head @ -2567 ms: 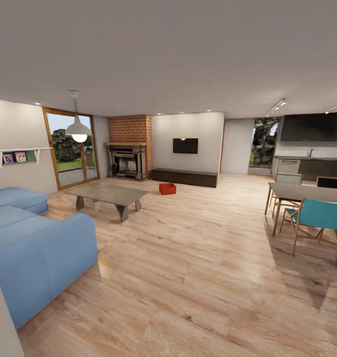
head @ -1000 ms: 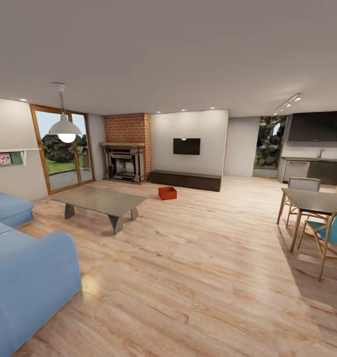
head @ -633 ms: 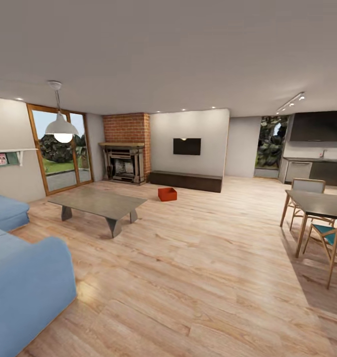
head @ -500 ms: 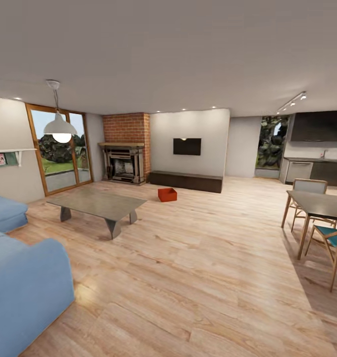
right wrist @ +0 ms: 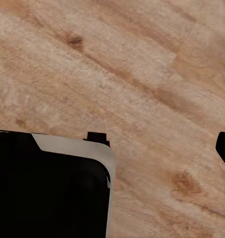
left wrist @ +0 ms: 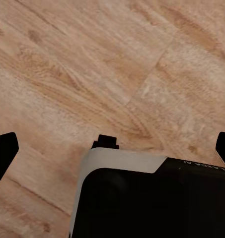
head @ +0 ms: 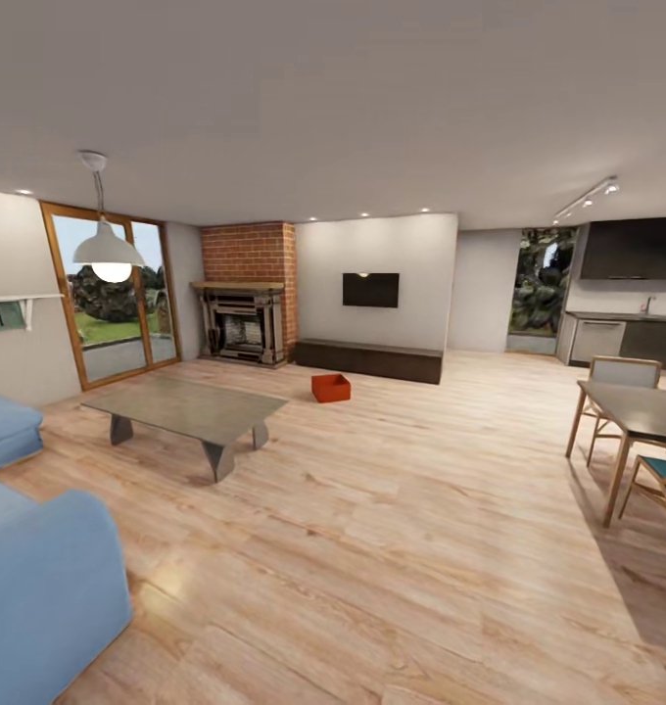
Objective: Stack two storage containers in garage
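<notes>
One orange container (head: 330,388) sits far ahead, just before the dark bench (head: 369,359); both hands hang spread apart, empty.

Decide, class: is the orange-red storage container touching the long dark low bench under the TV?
Apart. In the head view, the storage container sits on the wood floor with a strip of light planks visible between it and the low bench behind it.

The left wrist view shows two black fingertips (left wrist: 4,151) and a black base body (left wrist: 157,203) with a white-grey rounded edge, bearing faint lettering, perhaps a brand mark, too blurred to read.
</notes>
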Robot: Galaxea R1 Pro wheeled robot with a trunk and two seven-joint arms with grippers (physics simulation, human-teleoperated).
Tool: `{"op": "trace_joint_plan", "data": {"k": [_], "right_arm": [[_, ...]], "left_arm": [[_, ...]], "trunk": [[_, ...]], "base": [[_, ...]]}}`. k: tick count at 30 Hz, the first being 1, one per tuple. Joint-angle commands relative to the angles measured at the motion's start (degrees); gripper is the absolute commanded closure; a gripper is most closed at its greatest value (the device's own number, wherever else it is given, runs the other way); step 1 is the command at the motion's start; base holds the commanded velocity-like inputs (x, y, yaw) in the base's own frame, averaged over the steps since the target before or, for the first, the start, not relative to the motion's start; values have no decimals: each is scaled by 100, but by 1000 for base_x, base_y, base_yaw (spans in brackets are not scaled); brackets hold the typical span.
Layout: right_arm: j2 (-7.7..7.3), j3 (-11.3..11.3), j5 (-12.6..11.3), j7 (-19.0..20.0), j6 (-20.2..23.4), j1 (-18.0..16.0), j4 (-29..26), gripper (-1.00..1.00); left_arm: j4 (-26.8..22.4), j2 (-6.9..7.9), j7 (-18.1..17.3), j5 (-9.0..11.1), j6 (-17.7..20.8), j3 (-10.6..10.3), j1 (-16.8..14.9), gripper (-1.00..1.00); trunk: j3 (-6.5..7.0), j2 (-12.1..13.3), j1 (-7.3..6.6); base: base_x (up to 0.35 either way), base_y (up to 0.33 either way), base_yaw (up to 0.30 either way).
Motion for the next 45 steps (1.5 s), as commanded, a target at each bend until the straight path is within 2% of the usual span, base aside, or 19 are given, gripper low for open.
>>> {"op": "trace_joint_plan", "data": {"k": [1,41,45], "right_arm": [[-2,24,44,-14,-28,-8,15,-100],[-9,20,39,-13,-31,-8,15,-100],[11,0,29,-19,-29,-8,15,-100]], "left_arm": [[0,-1,15,43,-12,-49,-3,-100],[-1,-1,14,46,-22,-50,-3,-100],[-1,-1,14,47,-22,-50,-3,-100]], "trunk": [[-9,-6,5],[-9,-6,5],[-9,-6,5]], "base": [[324,0,0],[324,0,0],[324,0,-213]]}}
